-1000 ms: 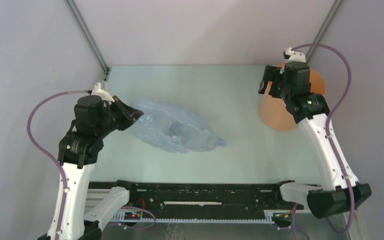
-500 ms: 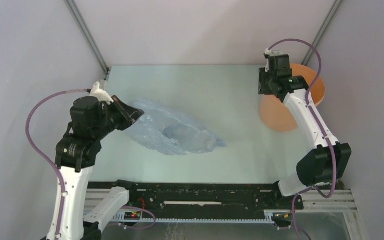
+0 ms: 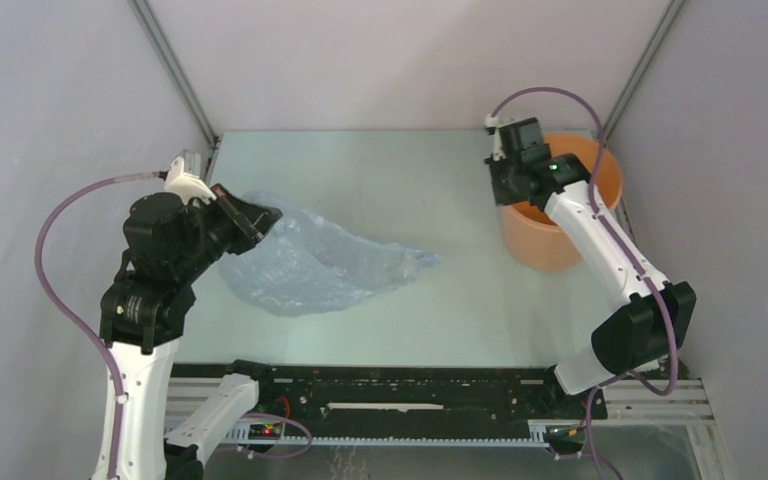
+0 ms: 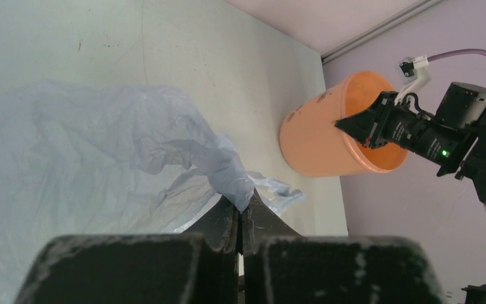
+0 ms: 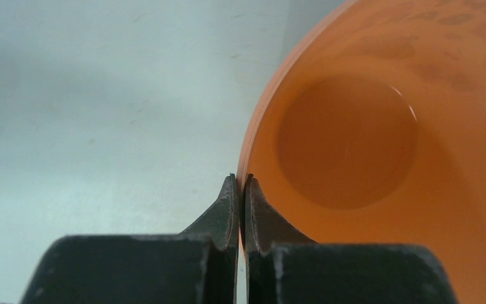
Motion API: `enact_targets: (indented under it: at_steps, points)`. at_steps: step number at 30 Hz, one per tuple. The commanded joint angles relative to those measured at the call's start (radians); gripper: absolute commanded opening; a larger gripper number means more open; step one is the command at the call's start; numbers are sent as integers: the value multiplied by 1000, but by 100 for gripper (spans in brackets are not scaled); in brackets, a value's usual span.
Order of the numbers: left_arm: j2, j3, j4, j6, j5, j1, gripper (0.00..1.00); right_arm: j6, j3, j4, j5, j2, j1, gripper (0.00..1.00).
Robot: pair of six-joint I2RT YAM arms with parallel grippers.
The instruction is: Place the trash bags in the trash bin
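The left pincer [image 4: 240, 208] clamps the bag [image 3: 310, 270]; right pincer [image 5: 240, 185], arm outstretched, pinches bin [image 3: 550, 246] rim.

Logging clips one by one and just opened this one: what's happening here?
The left gripper is shut on a fold of the bag, which mostly lies spread on the table. The right gripper is clamped on the rim of the bin, at the far right. The bin is empty; the bag is not yet in it.
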Motion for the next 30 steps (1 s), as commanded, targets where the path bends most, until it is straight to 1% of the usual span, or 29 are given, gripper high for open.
enact_targets:
  at_steps: [1, 4, 8, 10, 13, 14, 16, 19, 21, 23, 25, 28, 30]
  points:
    - [17, 36, 38, 17, 16, 6, 0, 71, 27, -75, -52, -45, 149, 0]
    - [25, 50, 47, 19, 11, 7, 0, 132, 20, -90, -85, -54, 245, 0]
    - [37, 88, 44, 34, 11, 7, 0, 204, 1, -63, -119, -62, 353, 0]
    - [42, 117, 31, 48, -6, 7, 0, 225, 4, -41, -156, -55, 384, 0]
    - [39, 162, 16, 62, -41, 7, 0, 282, 14, -16, -164, -34, 418, 0]
    - [37, 171, 18, 63, -49, 7, 0, 304, 24, -21, -186, -22, 421, 2]
    - [32, 182, 25, 64, -60, 7, 0, 332, 55, -51, -194, -1, 422, 9]
    - [32, 206, 27, 72, -66, 7, 0, 347, 113, -95, -193, 0, 422, 32]
    - [29, 225, 32, 90, -68, 7, 0, 350, 131, -87, -200, -16, 422, 47]
    - [31, 250, 30, 114, -76, 7, 0, 354, 173, -91, -203, -15, 420, 59]
    - [38, 278, 17, 135, -83, 7, 0, 371, 238, -119, -199, 10, 416, 65]
    - [42, 306, 11, 139, -85, 7, 0, 411, 355, -177, -175, 42, 413, 72]
    - [43, 319, 16, 126, -81, 7, 0, 414, 426, -205, -139, 50, 414, 80]
